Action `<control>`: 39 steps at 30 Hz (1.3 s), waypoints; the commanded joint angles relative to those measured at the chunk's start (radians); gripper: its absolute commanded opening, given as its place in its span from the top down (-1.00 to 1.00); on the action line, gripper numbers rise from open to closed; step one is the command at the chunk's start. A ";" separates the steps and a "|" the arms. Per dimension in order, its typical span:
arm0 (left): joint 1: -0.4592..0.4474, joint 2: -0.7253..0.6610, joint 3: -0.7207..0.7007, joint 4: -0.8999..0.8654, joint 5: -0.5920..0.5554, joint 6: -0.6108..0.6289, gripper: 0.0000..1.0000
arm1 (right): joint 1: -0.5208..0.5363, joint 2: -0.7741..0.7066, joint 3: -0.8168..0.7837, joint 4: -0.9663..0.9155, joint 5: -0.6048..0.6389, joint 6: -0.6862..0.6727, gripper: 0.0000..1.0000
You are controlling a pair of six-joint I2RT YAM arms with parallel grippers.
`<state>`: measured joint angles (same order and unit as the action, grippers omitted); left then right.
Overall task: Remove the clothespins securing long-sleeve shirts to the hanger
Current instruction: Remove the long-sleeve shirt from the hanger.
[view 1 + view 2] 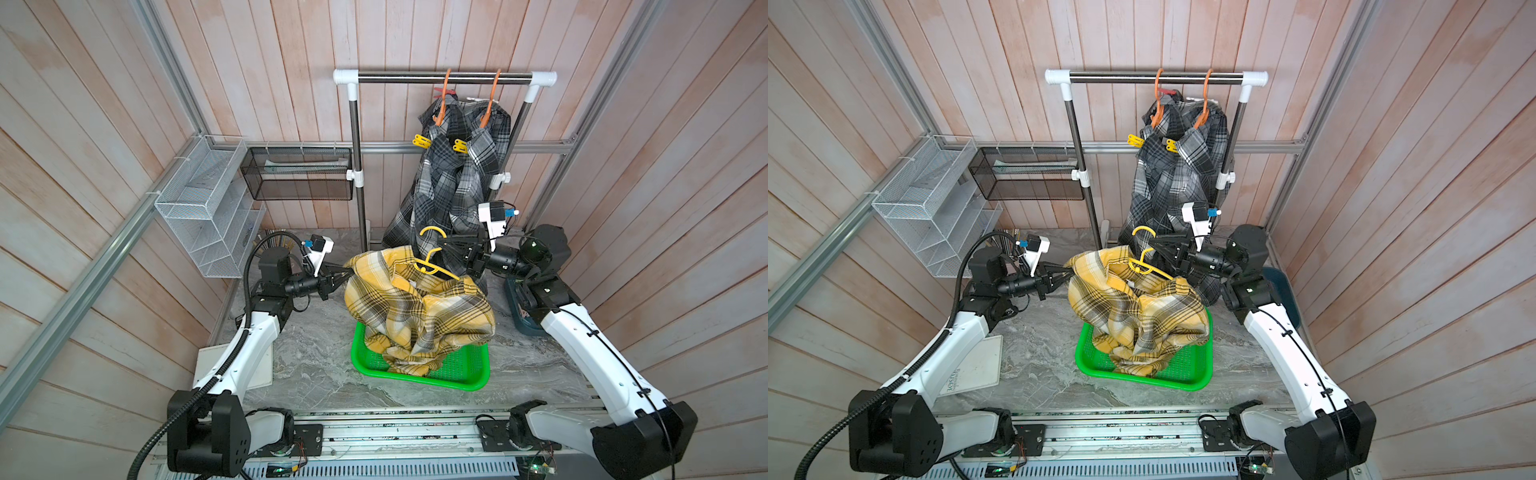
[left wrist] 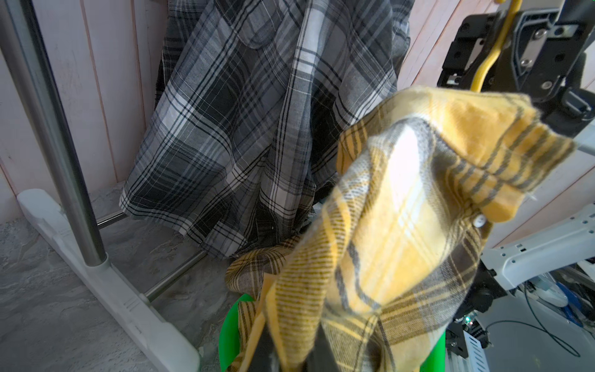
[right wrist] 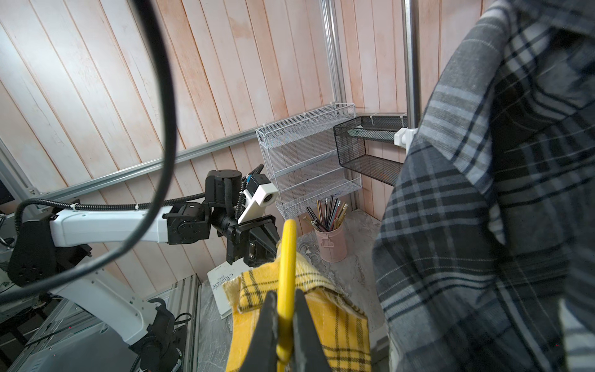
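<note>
Presently the step in hand seems to be stripping the yellow shirt (image 1: 419, 307) from its hanger, before any further pin work on the rack. At upper centre of both top views, the garment rack (image 1: 444, 76) carries 2 grey plaid shirts (image 1: 457, 178) on 2 orange hangers (image 1: 484, 118). At frame centre the yellow shirt sags with its lower half bunched in the green basket (image 1: 358, 353). The right gripper (image 3: 285, 294) is clamped on the yellow hanger (image 3: 287, 251) and holds it aloft. The left gripper (image 1: 347, 272), reaching from the left of the frame, is pinched on a fold at the shirt's edge. 2 yellow clothespins (image 1: 422, 141) sit on the grey shoulders just below the orange hangers, and 1 red clothespin (image 1: 443, 90) sits near the bar; no pin can be made out on the yellow shirt. The next move likely calls for drawing the arms apart so the cloth slides off and drops; limp fabric may snag on the hanger's arm. Among the containers, the white wire shelf (image 1: 208, 199) at middle left shows no contents, and the green basket holds only the shirt. The black mesh basket (image 1: 297, 191) holds a pale flat object (image 1: 303, 167). The teal bin (image 1: 1285, 291) is mostly hidden by the right arm. The pink cup (image 3: 331, 248) holds pencils (image 3: 328, 214).
</note>
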<state>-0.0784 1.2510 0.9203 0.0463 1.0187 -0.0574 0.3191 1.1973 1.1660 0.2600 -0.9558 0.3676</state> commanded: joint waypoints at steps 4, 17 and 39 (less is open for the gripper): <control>0.086 -0.061 -0.045 0.155 -0.042 -0.206 0.78 | -0.008 -0.006 0.017 0.048 -0.016 -0.012 1.00; 0.088 -0.082 -0.068 0.205 -0.031 -0.224 0.43 | -0.009 -0.019 0.018 0.056 -0.016 -0.004 1.00; 0.014 -0.049 -0.077 -0.055 -0.052 -0.025 -0.52 | -0.010 -0.009 0.047 0.105 -0.048 0.019 1.00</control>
<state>-0.0624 1.1893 0.8391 0.0093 0.9848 -0.1135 0.3134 1.2022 1.1816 0.2974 -0.9798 0.3683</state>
